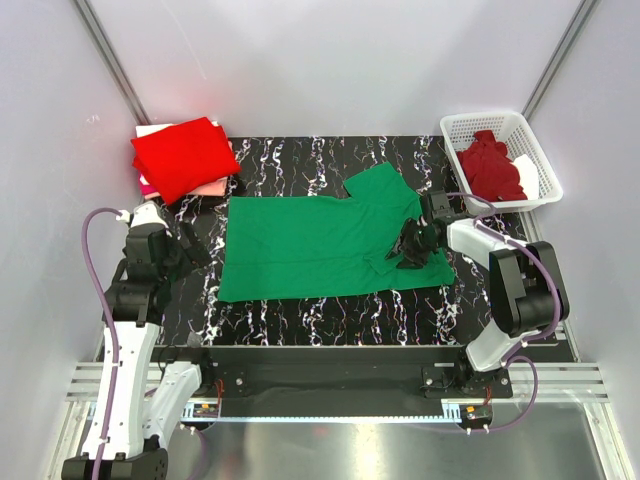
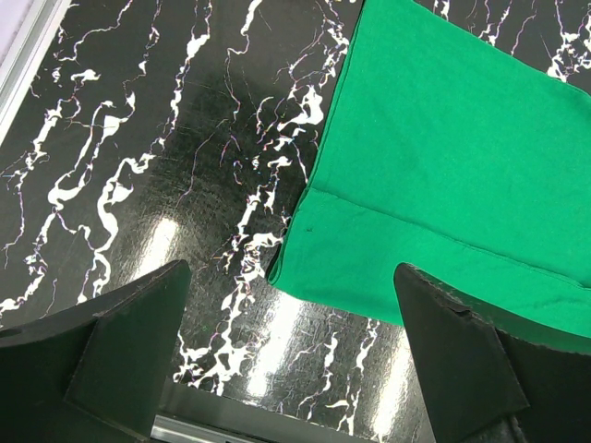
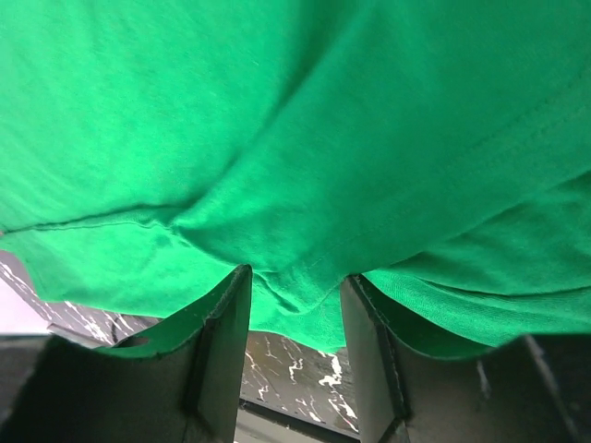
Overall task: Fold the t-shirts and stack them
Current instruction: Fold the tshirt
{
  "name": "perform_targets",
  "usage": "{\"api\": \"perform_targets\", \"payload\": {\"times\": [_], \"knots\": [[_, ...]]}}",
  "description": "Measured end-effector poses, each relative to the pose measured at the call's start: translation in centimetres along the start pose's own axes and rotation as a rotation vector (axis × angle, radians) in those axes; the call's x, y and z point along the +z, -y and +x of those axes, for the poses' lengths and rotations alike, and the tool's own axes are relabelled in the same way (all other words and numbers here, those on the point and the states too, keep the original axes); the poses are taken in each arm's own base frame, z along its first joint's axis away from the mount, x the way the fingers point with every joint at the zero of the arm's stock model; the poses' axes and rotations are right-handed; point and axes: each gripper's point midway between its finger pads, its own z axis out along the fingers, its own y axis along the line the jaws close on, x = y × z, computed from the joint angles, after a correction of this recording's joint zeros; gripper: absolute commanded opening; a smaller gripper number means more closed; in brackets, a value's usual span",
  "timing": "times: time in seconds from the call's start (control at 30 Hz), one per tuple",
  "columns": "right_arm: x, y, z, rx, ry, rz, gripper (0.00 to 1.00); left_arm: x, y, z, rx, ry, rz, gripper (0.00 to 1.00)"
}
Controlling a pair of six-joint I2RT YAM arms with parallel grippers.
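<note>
The emerald green t-shirt (image 1: pixel 320 245) lies spread flat on the black marbled table, with one sleeve pointing to the far side. My right gripper (image 1: pixel 410 247) sits on its right part, near the collar end, and is part open around a bunched fold of the green cloth (image 3: pixel 295 138), which fills the right wrist view above the gripper (image 3: pixel 295 277). My left gripper (image 1: pixel 188 245) is open and empty, just left of the shirt's left edge. In the left wrist view the gripper (image 2: pixel 291 369) is above bare table, and the shirt's corner (image 2: pixel 443 138) lies just ahead.
A folded bright red t-shirt (image 1: pixel 183 157) lies on a pale pink one (image 1: pixel 215 187) at the far left corner. A white lattice basket (image 1: pixel 455 125) at the far right holds a crumpled maroon t-shirt (image 1: pixel 490 168) and a white one (image 1: pixel 527 172).
</note>
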Motion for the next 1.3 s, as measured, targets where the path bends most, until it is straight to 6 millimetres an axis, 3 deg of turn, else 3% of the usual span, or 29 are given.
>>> {"api": "perform_targets", "payload": {"times": [0.07,0.17,0.2,0.27,0.37,0.53,0.77,0.9,0.93,1.03,1.17,1.23,1.3], "knots": [[-0.2,-0.3,-0.3,-0.003,0.007,-0.006,0.49,0.0,0.0,0.0,0.0,0.0,0.0,0.99],[-0.2,-0.7,-0.8,-0.008,0.013,-0.01,0.4,0.0,0.0,0.0,0.0,0.0,0.0,0.99],[-0.1,-0.8,-0.9,-0.009,0.014,-0.009,0.28,0.0,0.0,0.0,0.0,0.0,0.0,0.99],[0.1,-0.7,-1.0,-0.012,0.013,-0.005,0.14,0.0,0.0,0.0,0.001,0.0,0.0,0.99],[0.5,-0.4,-0.9,-0.009,0.002,0.005,0.0,0.0,0.0,0.0,0.002,0.0,0.0,0.99],[0.9,-0.8,-1.7,-0.014,-0.011,0.02,0.0,0.0,0.0,0.0,0.002,0.0,0.0,0.99],[1.8,-4.9,-5.6,-0.096,0.019,0.011,0.0,0.0,0.0,0.0,0.002,0.0,0.0,0.99],[3.6,-6.9,-6.6,-0.156,0.001,0.021,0.13,0.1,0.0,0.0,0.003,-0.002,-0.001,0.99],[4.2,-7.2,-6.8,-0.17,-0.005,0.027,0.26,0.1,0.0,0.1,0.003,-0.003,-0.001,0.99],[5.7,-7.7,-6.8,-0.212,-0.039,0.052,0.5,0.1,0.0,0.1,0.003,-0.003,-0.001,0.99],[6.6,-8.1,-7.4,-0.268,-0.057,0.089,0.59,0.1,0.0,0.1,0.003,-0.003,-0.001,0.99],[6.1,-8.4,-8.0,-0.295,-0.04,0.109,0.63,0.1,0.0,0.1,0.003,-0.003,-0.001,0.99],[5.2,-8.8,-9.0,-0.316,-0.005,0.123,0.74,0.1,0.0,0.1,0.003,-0.003,-0.001,0.99]]}}
